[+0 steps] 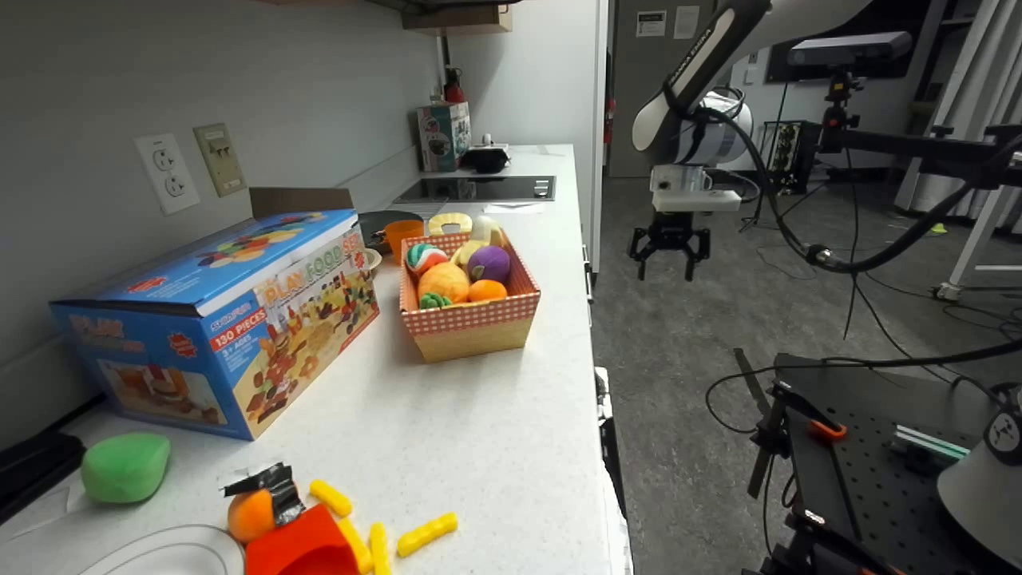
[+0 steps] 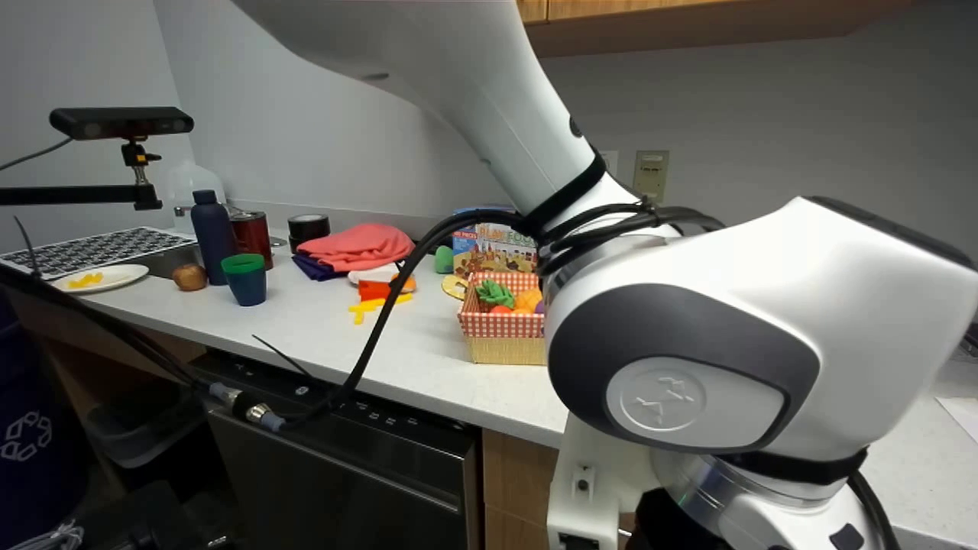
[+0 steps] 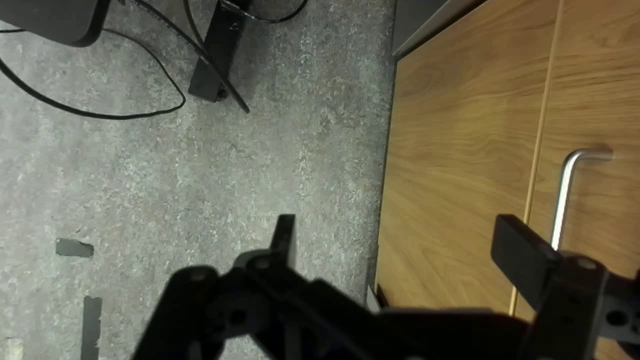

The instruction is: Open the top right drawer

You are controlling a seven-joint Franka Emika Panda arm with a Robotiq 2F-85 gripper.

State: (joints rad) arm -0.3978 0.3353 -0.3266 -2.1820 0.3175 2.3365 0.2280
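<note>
My gripper [image 1: 666,270] hung above the floor [image 1: 663,375] beside the counter [image 1: 511,431], its 2 fingers spread wide apart. Wrist view showed a wooden drawer front [image 3: 600,100] at right, its silver handle [image 3: 563,200] partly hidden by my finger; whether it was the top right, I could not tell.

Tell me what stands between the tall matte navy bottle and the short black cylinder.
A shiny dark red cylindrical cup, partly hidden, stands between the navy bottle and the black cylinder in an exterior view.
</note>
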